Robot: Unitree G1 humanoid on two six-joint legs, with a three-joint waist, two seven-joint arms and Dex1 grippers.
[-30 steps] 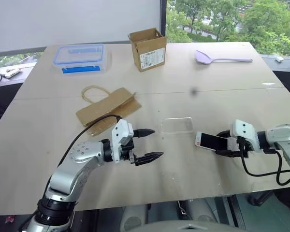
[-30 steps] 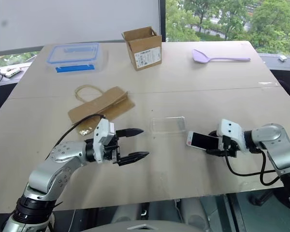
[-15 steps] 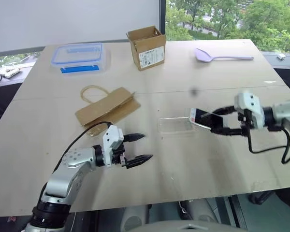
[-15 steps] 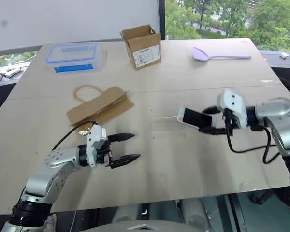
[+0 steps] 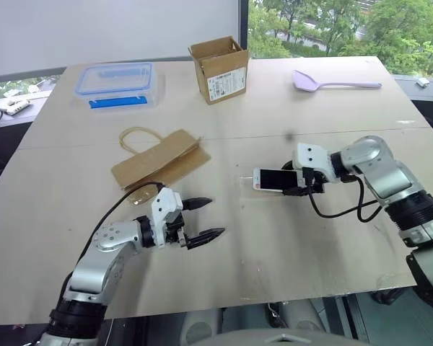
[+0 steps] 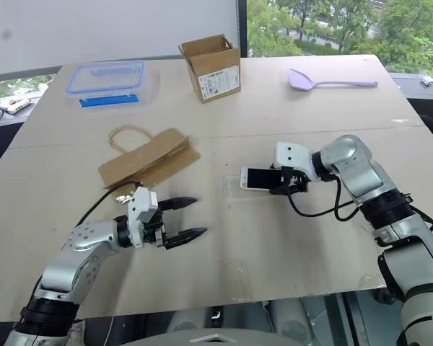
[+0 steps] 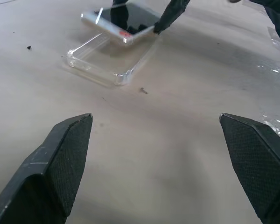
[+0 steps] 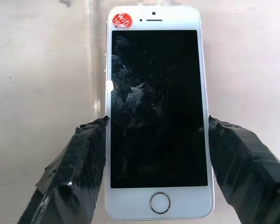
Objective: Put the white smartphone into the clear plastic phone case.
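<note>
Since last frame right hand [image 5: 294, 185] swung phone left, from right side of frame to centre. White smartphone [image 5: 276, 179] clamped by its long edges, screen up, hovering over clear plastic phone case [image 7: 111, 59] on table [image 5: 289, 245]. Left hand [image 5: 204, 219] lower left, fingers spread wide, empty.

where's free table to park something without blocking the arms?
Bare patches: the near right part of the table, below the right gripper; the stretch between the cardboard box and the purple spoon; the far left edge beside the paper bag. Crowded: mid-table, where the phone hangs over the clear case.
</note>
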